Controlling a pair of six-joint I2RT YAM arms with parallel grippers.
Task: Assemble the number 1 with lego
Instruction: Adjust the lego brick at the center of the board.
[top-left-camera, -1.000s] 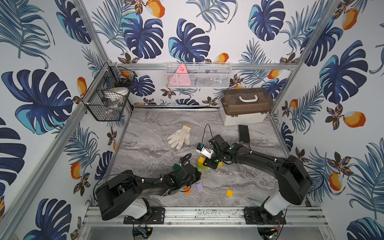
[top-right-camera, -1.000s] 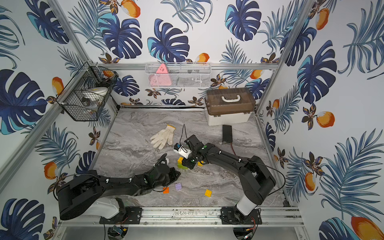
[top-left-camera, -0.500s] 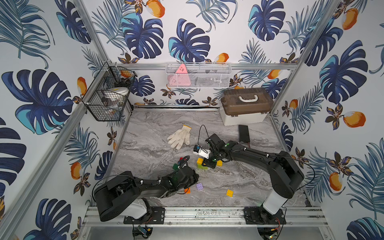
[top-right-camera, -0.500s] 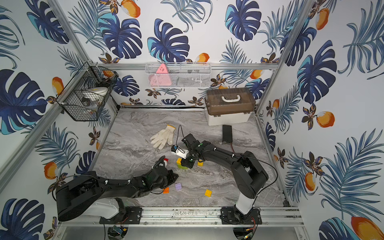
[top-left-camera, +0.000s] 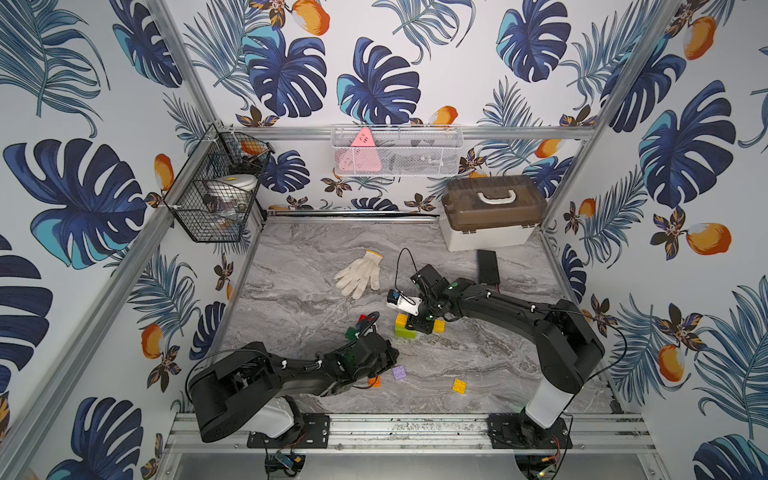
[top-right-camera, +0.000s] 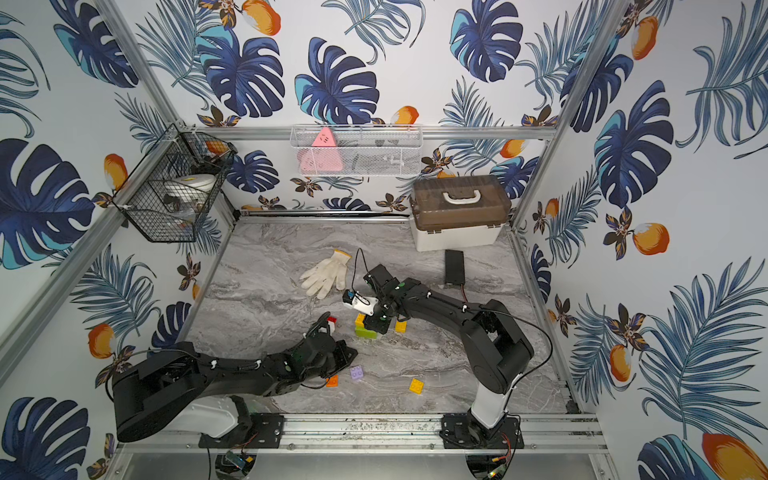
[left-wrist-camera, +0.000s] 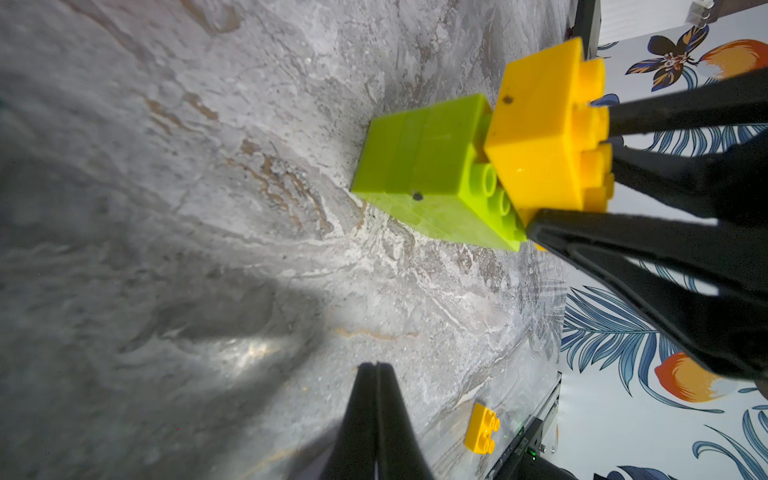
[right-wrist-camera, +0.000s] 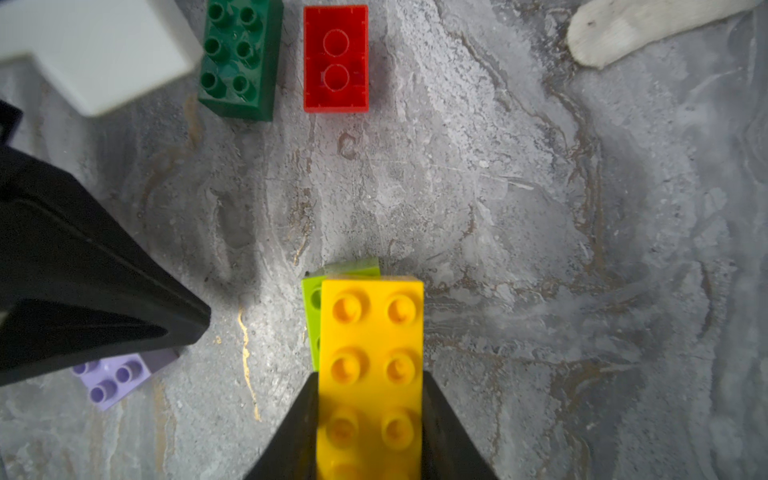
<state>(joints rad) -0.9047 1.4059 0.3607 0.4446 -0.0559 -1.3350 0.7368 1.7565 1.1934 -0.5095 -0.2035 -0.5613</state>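
Right claw (right-wrist-camera: 370, 380): pinching yellow brick (right-wrist-camera: 370, 332) across its width.
Yellow brick: studs up, long axis along the claw fingers, atop lime brick (right-wrist-camera: 311, 299), mid-tabletop (top-left-camera: 478, 365).
Left claw (left-wrist-camera: 376, 370): pressed together, empty.

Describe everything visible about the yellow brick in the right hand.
The yellow brick is a glossy plastic oblong, two studs wide, studs up. The right hand grips its long sides near the middle. It sits atop a lime green brick, shifted sideways so some lime studs show; whether it is pressed home cannot be told.
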